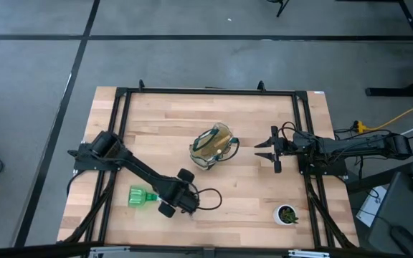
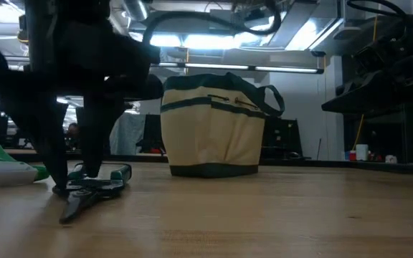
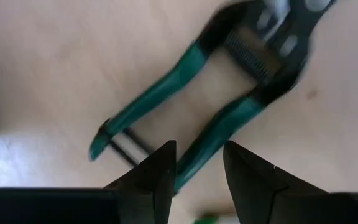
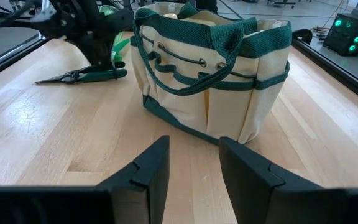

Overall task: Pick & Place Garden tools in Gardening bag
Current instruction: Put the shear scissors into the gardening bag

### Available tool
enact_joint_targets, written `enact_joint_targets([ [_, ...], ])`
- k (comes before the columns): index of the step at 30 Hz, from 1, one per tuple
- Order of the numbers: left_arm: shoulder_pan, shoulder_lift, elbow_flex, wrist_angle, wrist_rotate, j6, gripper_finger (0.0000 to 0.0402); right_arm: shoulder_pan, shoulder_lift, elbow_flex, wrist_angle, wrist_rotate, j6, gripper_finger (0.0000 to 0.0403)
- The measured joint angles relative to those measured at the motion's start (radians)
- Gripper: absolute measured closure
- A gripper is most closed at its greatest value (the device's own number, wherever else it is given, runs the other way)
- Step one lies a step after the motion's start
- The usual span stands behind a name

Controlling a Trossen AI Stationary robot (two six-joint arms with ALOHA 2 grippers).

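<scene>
The pruning shears [image 3: 229, 93], black with green handles, lie flat on the table near its front, also seen in the low view [image 2: 92, 190]. My left gripper [image 3: 197, 149] is open and low over them [image 1: 190, 201], with one finger on each side of one handle. The green spray bottle [image 1: 140, 196] lies on its side just left of that gripper. The cream gardening bag with green trim [image 1: 212, 145] stands upright mid-table. Something pale shows in its open top; I cannot make out the rake or trowel. My right gripper [image 1: 262, 149] is open and empty, right of the bag [image 4: 216, 68].
A small white pot with a green plant [image 1: 287, 213] stands near the front right. A black frame [image 1: 206, 91] runs around the table's edges. Bare wood lies between the bag and the front edge.
</scene>
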State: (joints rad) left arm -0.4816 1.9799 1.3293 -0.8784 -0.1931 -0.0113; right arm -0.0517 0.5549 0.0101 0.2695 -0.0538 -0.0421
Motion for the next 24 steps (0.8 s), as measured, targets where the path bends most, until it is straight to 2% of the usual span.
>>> enact_joint_targets([
  [7,0.000,0.025,0.003,0.003,-0.024,0.031,0.0273,0.000,0.000,0.000,-0.002,0.000,0.000,0.0259],
  [10,0.000,0.026,0.003,0.003,-0.025,-0.021,0.0281,0.000,0.000,0.000,-0.003,0.000,0.000,0.0259],
  [20,0.000,0.028,0.002,0.007,0.003,-0.084,0.0375,0.000,0.000,0.000,-0.003,0.000,0.000,0.0259],
  [24,0.001,0.026,0.002,0.008,0.013,-0.137,0.0378,0.000,0.000,0.000,-0.003,0.000,0.000,0.0259],
])
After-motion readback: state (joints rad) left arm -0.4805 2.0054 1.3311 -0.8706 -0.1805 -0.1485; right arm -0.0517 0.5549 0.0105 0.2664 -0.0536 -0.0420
